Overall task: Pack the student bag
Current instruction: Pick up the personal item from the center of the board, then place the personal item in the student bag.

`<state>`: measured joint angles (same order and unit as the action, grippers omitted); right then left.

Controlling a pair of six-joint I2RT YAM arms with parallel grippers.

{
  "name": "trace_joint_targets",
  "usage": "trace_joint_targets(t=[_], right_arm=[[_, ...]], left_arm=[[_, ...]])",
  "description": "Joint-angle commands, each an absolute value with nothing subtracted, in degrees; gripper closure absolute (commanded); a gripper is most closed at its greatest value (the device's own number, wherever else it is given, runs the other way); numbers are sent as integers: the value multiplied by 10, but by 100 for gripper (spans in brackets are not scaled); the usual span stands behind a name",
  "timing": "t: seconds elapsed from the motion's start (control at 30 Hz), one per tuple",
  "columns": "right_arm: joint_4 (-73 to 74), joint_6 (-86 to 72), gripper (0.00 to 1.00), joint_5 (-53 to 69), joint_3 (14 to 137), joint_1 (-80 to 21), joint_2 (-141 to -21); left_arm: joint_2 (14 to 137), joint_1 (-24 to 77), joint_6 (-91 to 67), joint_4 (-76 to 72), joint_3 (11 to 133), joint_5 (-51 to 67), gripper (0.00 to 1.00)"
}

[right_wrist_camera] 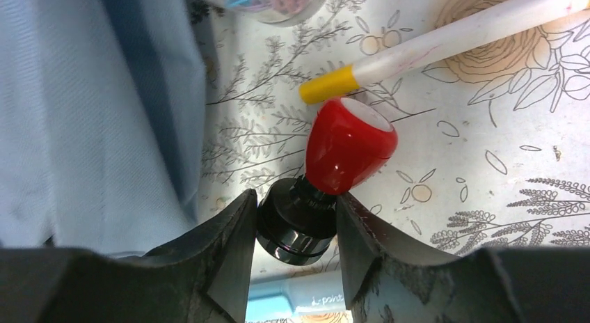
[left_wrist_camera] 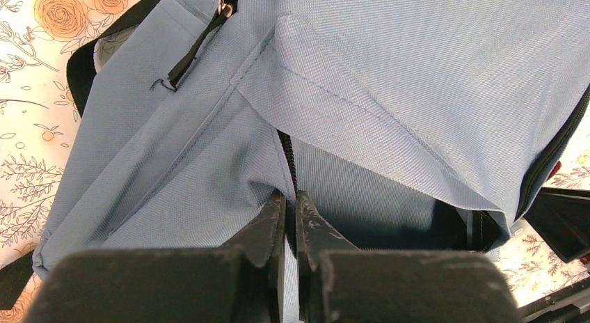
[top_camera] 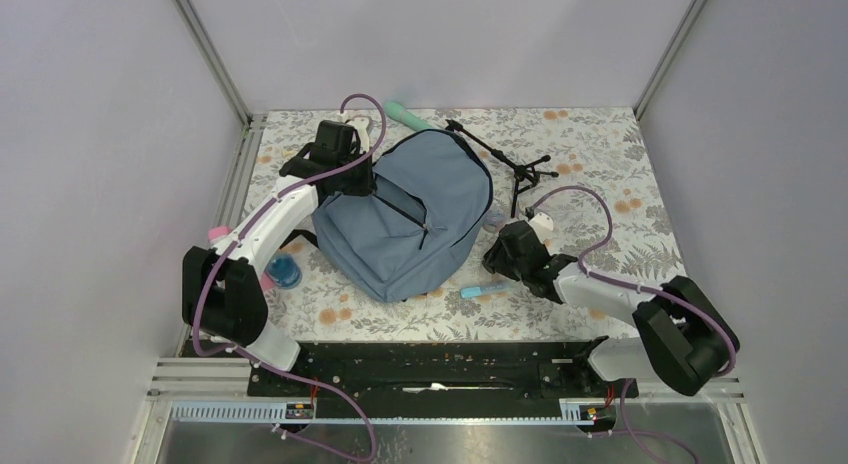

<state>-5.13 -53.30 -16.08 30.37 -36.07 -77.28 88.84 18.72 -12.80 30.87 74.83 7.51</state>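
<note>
Now, overhead: soft slate-blue student bag point(top_camera: 405, 219) slumped on floral tabletop point(top_camera: 610, 174), left arm point(top_camera: 275, 219) stretched to its top edge. Left wrist: left gripper point(left_wrist_camera: 292, 206) pinches its woven fabric. Right wrist: right gripper point(right_wrist_camera: 296, 211) straddles a glossy red-capped black knob point(right_wrist_camera: 348, 145), grip unclear

The left arm point(top_camera: 270, 219) and the right arm point(top_camera: 610, 294) are built from white shells joined by bulky black joint housings. A purple cable point(top_camera: 362, 102) is run along each arm and looped free just behind the hand. The left gripper point(left_wrist_camera: 291, 218) is seen with matte black fingers point(left_wrist_camera: 268, 229), scuffed and speckled pale towards the tips. The right gripper point(right_wrist_camera: 296, 205) is fitted with black, wedge-shaped fingers.
</note>
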Motion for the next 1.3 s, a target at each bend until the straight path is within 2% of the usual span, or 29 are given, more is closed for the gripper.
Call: trace_joint_targets(t=[0.0,0.37,0.6,0.9,1.27], right_arm=[[-43,-474,89,-193,303,-382,-713],[38,-306,90,-128,378,-440,-598],[8,-263,91,-84,429,-452,-603],[-53,-144,90,31,557,-459,-698],[-121,-26,91,104,701,-461,-899]], left_arm=[[849,186,-115,309,766,96,100],[830,186,-123,322,777,133,100],[833,186,-121,322,770,138,100],[831,186,-116,323,769,149,100],[833,186,-116,326,768,156,100]])
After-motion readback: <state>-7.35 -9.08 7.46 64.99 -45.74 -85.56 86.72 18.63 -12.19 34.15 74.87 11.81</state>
